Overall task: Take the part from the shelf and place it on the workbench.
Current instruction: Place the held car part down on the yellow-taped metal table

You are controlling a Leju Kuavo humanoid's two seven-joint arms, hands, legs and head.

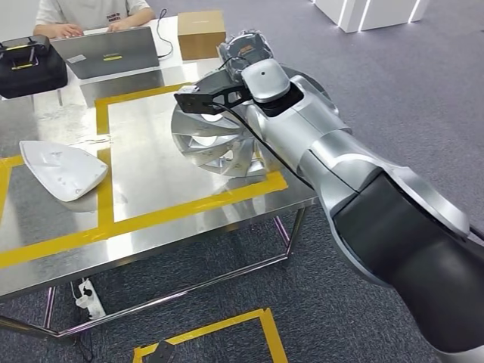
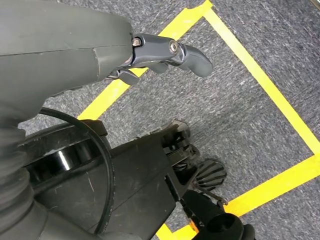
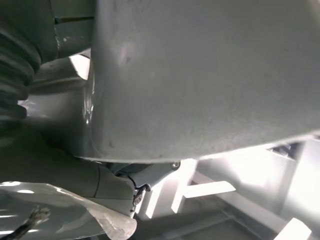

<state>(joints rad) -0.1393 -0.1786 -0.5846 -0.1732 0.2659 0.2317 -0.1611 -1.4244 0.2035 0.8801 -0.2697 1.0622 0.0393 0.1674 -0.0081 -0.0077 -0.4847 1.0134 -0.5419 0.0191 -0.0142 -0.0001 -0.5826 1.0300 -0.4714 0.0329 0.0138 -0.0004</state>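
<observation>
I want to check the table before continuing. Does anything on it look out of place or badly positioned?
One thing stands out: the silver bladed part overlaps the yellow tape line at the near right of the workbench instead of lying inside the marked box. Whether it rests on the table or the right hand holds it cannot be told.

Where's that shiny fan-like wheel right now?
In the head view the bladed metal wheel sits on the workbench's right side, partly outside the yellow tape rectangle, under the robot's right arm.

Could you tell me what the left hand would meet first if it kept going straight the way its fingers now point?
Probably the grey carpet: the left hand hangs with nothing in it, fingers aimed over a yellow tape line on the floor. Depth is unclear.
</observation>
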